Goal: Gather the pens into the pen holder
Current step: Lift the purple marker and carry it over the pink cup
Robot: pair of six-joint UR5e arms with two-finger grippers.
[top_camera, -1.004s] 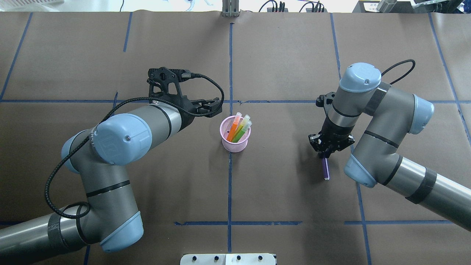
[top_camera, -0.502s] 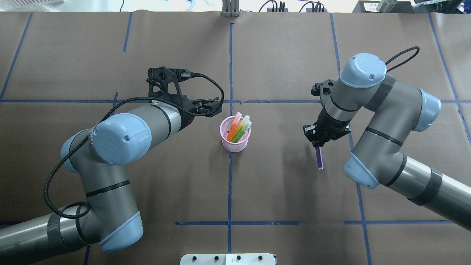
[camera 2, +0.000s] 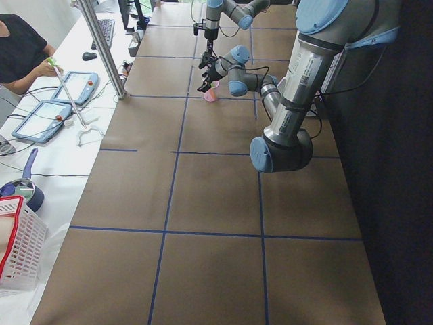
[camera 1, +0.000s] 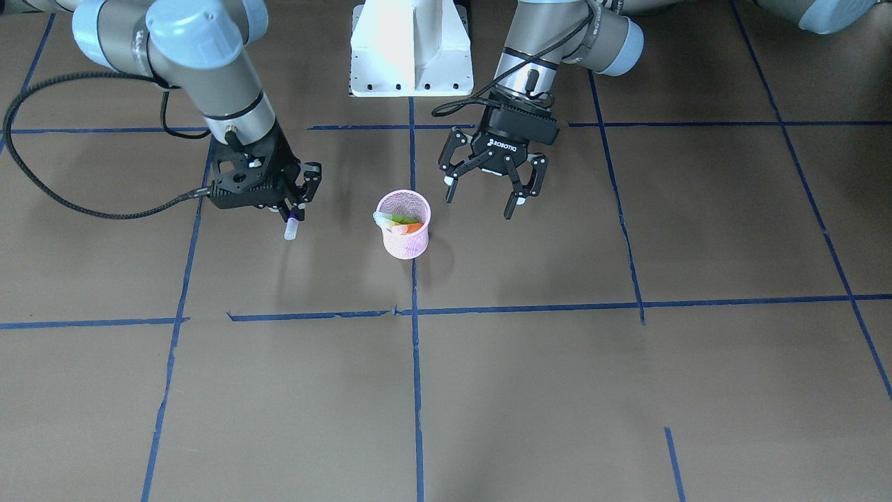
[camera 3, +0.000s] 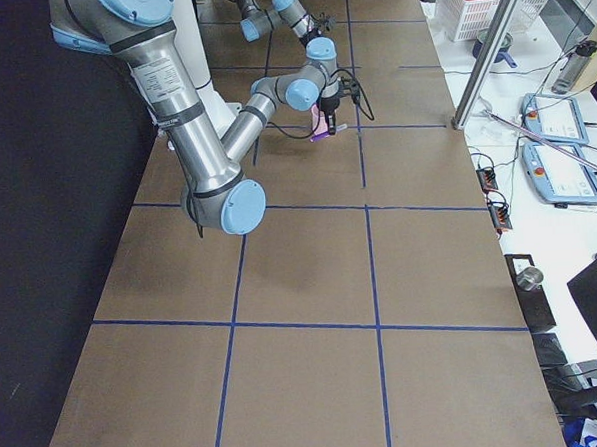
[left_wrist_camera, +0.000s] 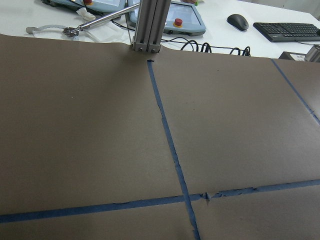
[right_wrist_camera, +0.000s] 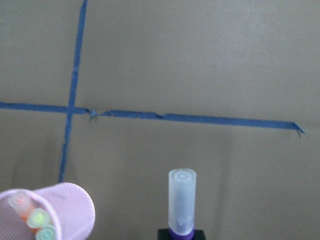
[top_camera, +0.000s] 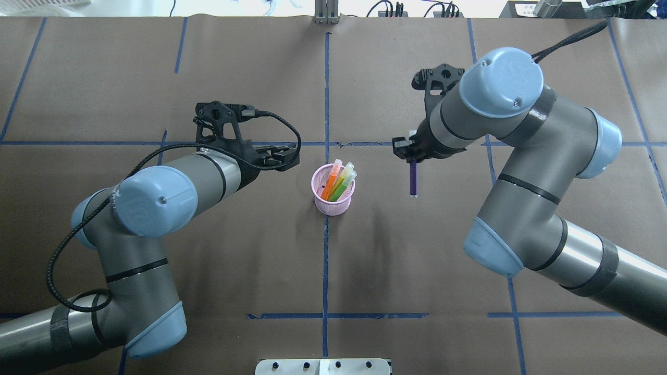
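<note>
The pink mesh pen holder (top_camera: 333, 207) stands at the table's middle, with an orange pen (top_camera: 329, 188), a yellow pen and a green pen (top_camera: 341, 188) leaning in it. My right gripper (top_camera: 413, 158) is shut on the purple pen (top_camera: 413, 179), which hangs clear of the table to the right of the holder. In the right wrist view its pale cap (right_wrist_camera: 182, 200) points away from the jaws, with the holder (right_wrist_camera: 75, 212) at lower left. My left gripper (camera 1: 479, 203) is open and empty, beside the holder (camera 1: 408, 244). In the front view the right gripper (camera 1: 289, 208) holds the pen (camera 1: 291, 229) cap-down.
Blue tape lines (top_camera: 326, 260) grid the brown paper-covered table. The white robot base (camera 1: 411, 49) sits at the near edge. A metal post (left_wrist_camera: 149, 25) stands at the far edge, with tablets and a keyboard (left_wrist_camera: 285, 30) beyond it.
My right gripper has lifted the purple pen off the table and carried it up and toward the holder. My left arm has drawn back slightly to the left.
</note>
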